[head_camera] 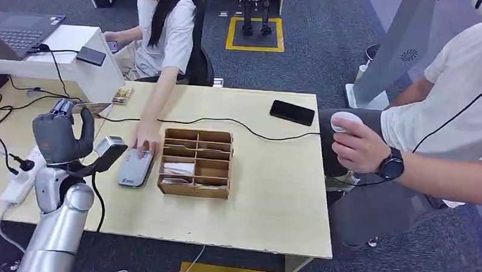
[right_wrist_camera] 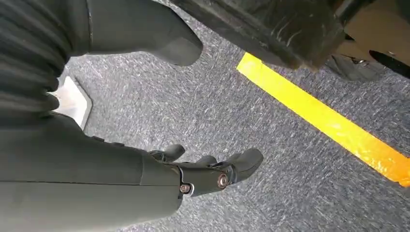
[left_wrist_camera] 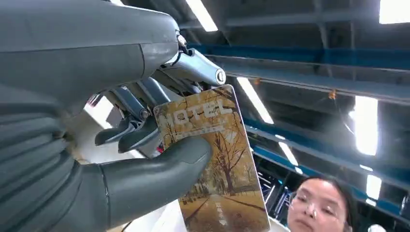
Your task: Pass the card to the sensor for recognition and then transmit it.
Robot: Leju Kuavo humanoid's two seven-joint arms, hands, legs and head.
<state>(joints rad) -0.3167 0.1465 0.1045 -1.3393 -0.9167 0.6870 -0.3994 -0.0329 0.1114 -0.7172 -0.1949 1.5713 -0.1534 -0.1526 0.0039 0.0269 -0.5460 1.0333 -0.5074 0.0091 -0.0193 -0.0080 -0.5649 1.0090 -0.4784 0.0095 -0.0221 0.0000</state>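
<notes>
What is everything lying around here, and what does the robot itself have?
Card: one, yellow-brown with a tree picture, pinched in the left hand.
Sensor: one, grey, on the table beside the box, a person's hand on it.
Wooden box: one, brown, with compartments, mid-table.
Phone: one, black, far side of the table.
Power strip: one, white, at the table's left edge.
Laptop: one, dark, on the raised white counter.
Table: one, pale wood.
People: two, in pale tops, one behind the table, one at its right.
Left hand: grey, raised over the table.
Right hand: dark, hanging above grey carpet, holding nothing.
</notes>
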